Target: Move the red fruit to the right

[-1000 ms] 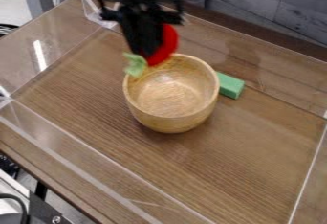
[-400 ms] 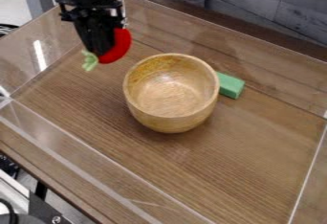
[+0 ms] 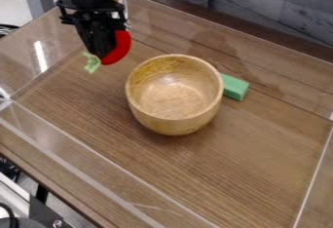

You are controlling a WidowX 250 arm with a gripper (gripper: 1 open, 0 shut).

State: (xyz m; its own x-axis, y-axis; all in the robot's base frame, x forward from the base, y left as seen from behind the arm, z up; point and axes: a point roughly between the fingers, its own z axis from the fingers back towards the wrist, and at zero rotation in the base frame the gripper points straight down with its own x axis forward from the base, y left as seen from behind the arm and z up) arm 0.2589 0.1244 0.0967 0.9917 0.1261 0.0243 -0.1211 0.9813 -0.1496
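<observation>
1 view only, from a camera looking down at an angle onto a wooden surface (image 3: 247, 173) ringed by clear plastic walls.

Upper left: black pincer (image 3: 99, 39) pointing straight down, clamped shut on the red fruit (image 3: 115, 45). Gripped from above, fruit hanging below the fingers with its pale green leafy cap (image 3: 92, 63) drooping lowest, toward the left. Probably held by the body so the soft cap stays free and does not slip out of the grip. Held clear of the surface, as far as can be told; contact underneath not clearly shown.

Centre: 1 wooden bowl (image 3: 174, 95), upright, nothing inside it. Fruit hanging just left of the bowl's rim, outside it, apart from it.

Right of the bowl: 1 flat green block (image 3: 235, 87), lying flat, tucked close against the bowl's far right side. Not part of the job.

Judged against the task: fruit sitting on the left of the picture, so placement to the right not yet done. Likely route over or behind the bowl, high enough to miss its rim.
</observation>
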